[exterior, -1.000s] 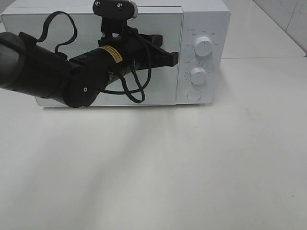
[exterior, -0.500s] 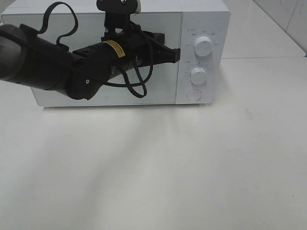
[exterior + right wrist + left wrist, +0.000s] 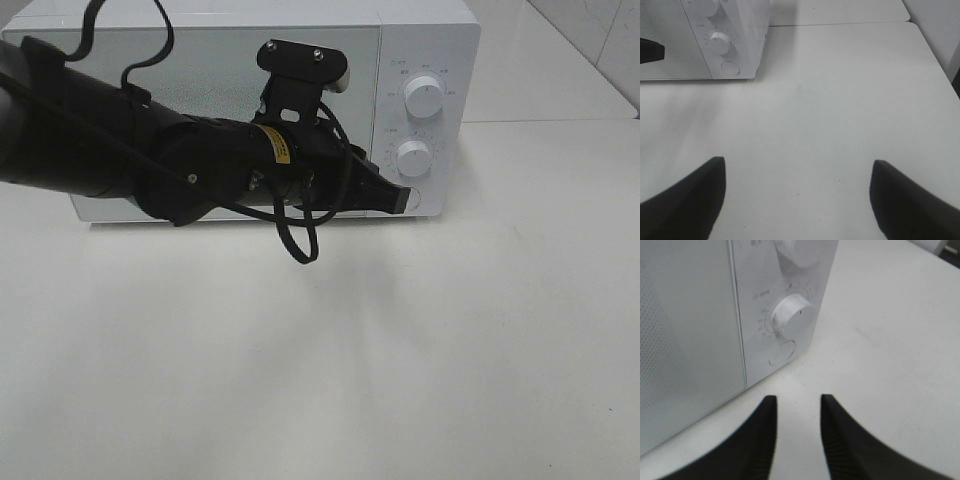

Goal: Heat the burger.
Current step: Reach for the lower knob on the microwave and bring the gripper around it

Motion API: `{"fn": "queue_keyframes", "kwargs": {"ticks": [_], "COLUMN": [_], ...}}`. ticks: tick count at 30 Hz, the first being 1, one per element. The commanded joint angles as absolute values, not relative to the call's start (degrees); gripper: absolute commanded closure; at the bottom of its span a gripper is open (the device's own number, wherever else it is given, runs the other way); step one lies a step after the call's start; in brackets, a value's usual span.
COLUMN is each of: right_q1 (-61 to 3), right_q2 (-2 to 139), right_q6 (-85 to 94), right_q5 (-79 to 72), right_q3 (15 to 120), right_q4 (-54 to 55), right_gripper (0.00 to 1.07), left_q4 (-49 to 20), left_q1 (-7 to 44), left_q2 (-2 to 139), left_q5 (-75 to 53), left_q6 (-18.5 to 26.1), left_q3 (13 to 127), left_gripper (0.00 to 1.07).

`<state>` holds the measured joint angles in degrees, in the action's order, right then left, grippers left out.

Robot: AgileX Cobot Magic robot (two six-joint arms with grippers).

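Note:
The burger is out of view in all three views. The white microwave (image 3: 430,40) stands at the back of the table with its door (image 3: 200,60) closed. My left gripper (image 3: 398,200) reaches across the door and hangs just in front of the round button (image 3: 781,352) under the lower knob (image 3: 792,315). Its fingers (image 3: 760,440) stand a little apart with nothing between them. My right gripper (image 3: 797,162) is open wide over bare table, to the right of the microwave (image 3: 740,30), and holds nothing.
The microwave's control panel carries an upper knob (image 3: 424,98) and a lower knob (image 3: 414,157). The white table (image 3: 400,350) stretches in front of and to the right of the microwave. A tiled wall (image 3: 600,40) rises at the back right.
The left arm has swung down and to the right, from the door's upper right edge to the round button. Its fingers have parted slightly.

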<state>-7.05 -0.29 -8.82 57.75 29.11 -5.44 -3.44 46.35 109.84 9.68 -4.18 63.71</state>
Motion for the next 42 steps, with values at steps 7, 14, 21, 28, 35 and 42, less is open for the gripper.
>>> {"fn": "queue_keyframes", "kwargs": {"ticks": [7, 14, 21, 28, 35, 42], "right_q1": [-6.53, -6.53, -6.53, -6.53, -6.53, -6.53], "right_q2": [-1.72, -1.72, -1.72, -1.72, -1.72, -1.72], "right_q6": [-8.59, -8.59, -8.59, -8.59, -8.59, -8.59], "right_q5": [57.64, 57.64, 57.64, 57.64, 57.64, 57.64], "right_q3": [28.93, 28.93, 28.93, 28.93, 28.93, 28.93], "right_q4": [-5.79, -5.79, -5.79, -5.79, -5.79, -5.79], "right_gripper": [0.33, 0.33, 0.33, 0.33, 0.33, 0.33], "left_q4": [-6.88, -7.1, -4.76, -3.27, -3.15, -3.21], "left_q1": [46.75, 46.75, 46.7, 42.17, 29.91, 19.65], "left_q2": [105.08, 99.24, 93.16, 90.41, 87.78, 83.71], "left_q5": [-5.61, -24.24, -40.74, -49.22, -58.5, -62.17], "left_q6": [-7.56, -7.85, -7.79, -7.51, -4.35, -1.95], "left_q3": [63.48, 63.54, 63.54, 63.54, 63.48, 63.43], "left_gripper": [0.05, 0.06, 0.06, 0.06, 0.06, 0.06]}}
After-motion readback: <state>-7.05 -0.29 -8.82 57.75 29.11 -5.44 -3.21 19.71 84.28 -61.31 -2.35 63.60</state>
